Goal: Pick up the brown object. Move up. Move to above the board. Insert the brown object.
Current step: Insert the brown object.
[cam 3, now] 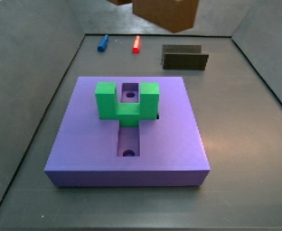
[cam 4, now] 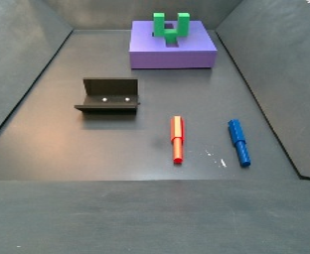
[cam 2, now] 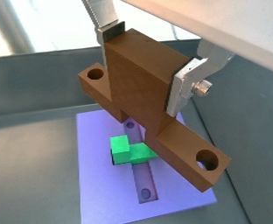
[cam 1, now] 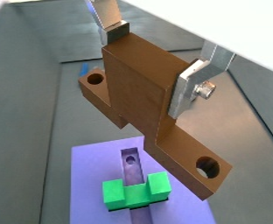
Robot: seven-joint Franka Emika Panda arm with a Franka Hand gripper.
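Note:
My gripper [cam 1: 150,61] is shut on the brown object [cam 1: 139,92], a wooden block on a cross bar with a hole at each end. The gripper also shows in the wrist view with the point [cam 2: 149,59], gripping the same block [cam 2: 139,87]. I hold it in the air above the purple board [cam 1: 92,166], over the green U-shaped piece [cam 1: 133,192] and the slot. In a side view only the brown object's lower part [cam 3: 168,11] shows, high behind the board [cam 3: 95,135] and green piece [cam 3: 126,101]. The board [cam 4: 171,52] shows in both side views.
The dark fixture [cam 3: 184,58] stands on the floor behind the board, as the side view from the opposite end also shows [cam 4: 108,95]. A red pen [cam 4: 177,137] and a blue pen [cam 4: 237,141] lie on the floor. Grey walls enclose the bin.

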